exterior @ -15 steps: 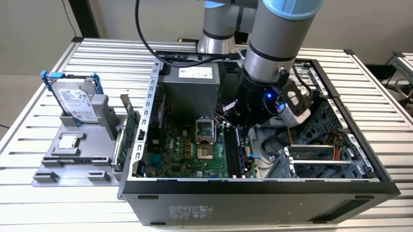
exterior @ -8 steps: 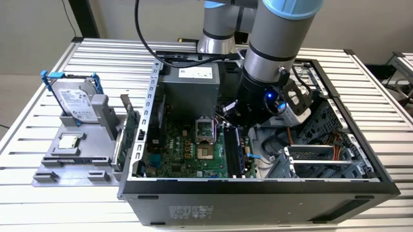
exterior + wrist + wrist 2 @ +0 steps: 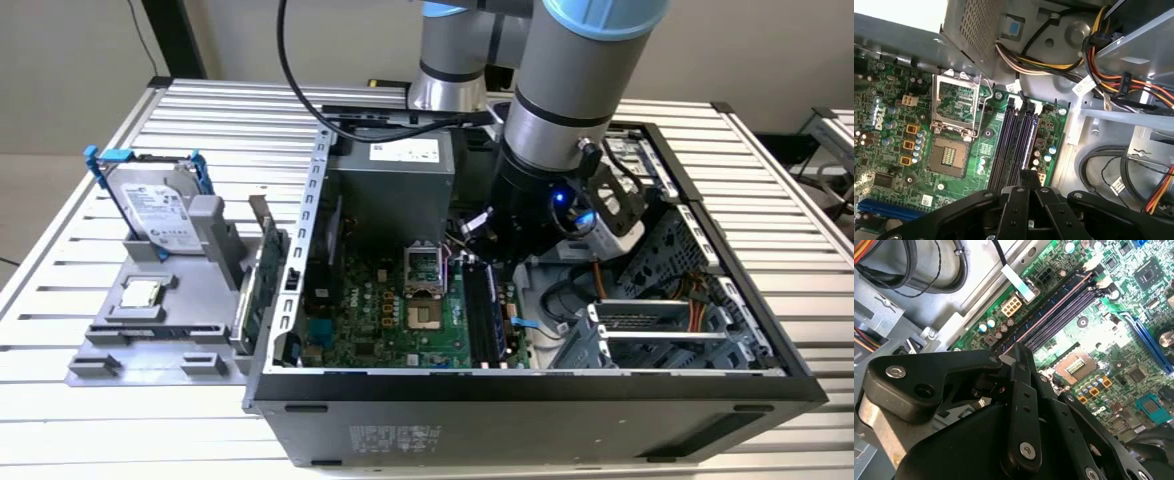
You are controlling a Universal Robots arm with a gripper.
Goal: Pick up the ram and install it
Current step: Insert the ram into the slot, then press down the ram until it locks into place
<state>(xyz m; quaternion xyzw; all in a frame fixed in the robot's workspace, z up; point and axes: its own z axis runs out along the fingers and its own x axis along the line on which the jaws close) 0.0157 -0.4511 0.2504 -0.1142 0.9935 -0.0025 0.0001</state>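
Slatted metal table (image 3: 747, 150) carries an open computer case (image 3: 534, 385) lying on its side, with a grey parts stand (image 3: 147, 320) near the table's edge on the exterior view's left, holding a hard drive in a blue frame (image 3: 150, 205) and a green expansion card (image 3: 267, 265). Inside the case, the arm reaches steeply down from above, its wrist pointing at the green motherboard (image 3: 387, 310), and the gripper (image 3: 483, 262) hangs right over the bank of black memory slots (image 3: 1016, 137). A long, dark stick that appears to be the ram (image 3: 482, 310) stands on edge along those slots, directly beneath the gripper; whether it is fully seated cannot be told. In both wrist views the black linkage of the gripper (image 3: 1026, 187) points along the slot row, but whether the jaws are spread, pressed together or pinching the stick cannot be told. The likely risks: if the stick sits slightly skewed to its slot, downward pressure could bend it or strain the motherboard, and the bundle of coloured cables (image 3: 1114, 75) near the slots could snag the wrist.
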